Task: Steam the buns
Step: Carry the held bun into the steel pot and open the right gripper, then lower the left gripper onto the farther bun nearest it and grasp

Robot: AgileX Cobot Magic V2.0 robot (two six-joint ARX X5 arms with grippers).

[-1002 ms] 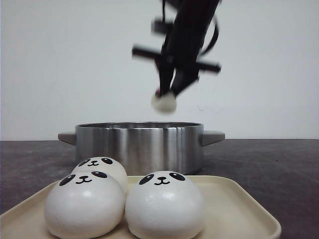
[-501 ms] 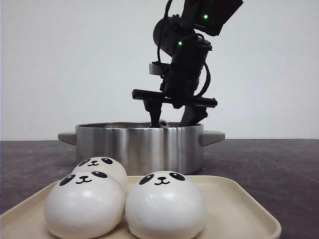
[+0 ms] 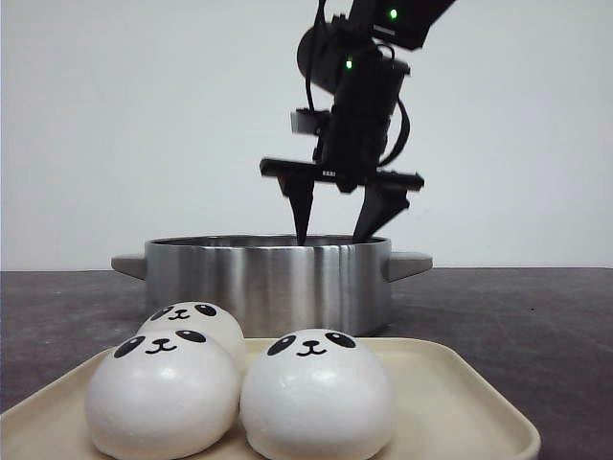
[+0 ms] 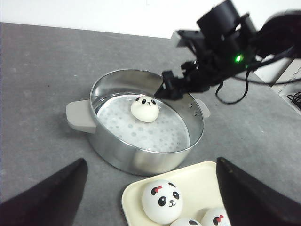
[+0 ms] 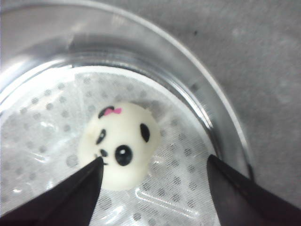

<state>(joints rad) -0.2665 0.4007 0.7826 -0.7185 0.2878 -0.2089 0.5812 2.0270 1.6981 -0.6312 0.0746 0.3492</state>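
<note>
Unlabelled panda buns (image 3: 239, 388); plain steel pot (image 3: 268, 278)

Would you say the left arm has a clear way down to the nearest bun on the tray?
Probably yes. The left tool hangs open above the tray, nothing lies over that bun, and the right tool is away over the pot.

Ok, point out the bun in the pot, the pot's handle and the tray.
bun in the pot (image 4: 144, 108), left wrist view, its top.
pot handle (image 4: 77, 115), left wrist view, grey grip.
tray (image 3: 460, 398), front view, bare floor.
</note>
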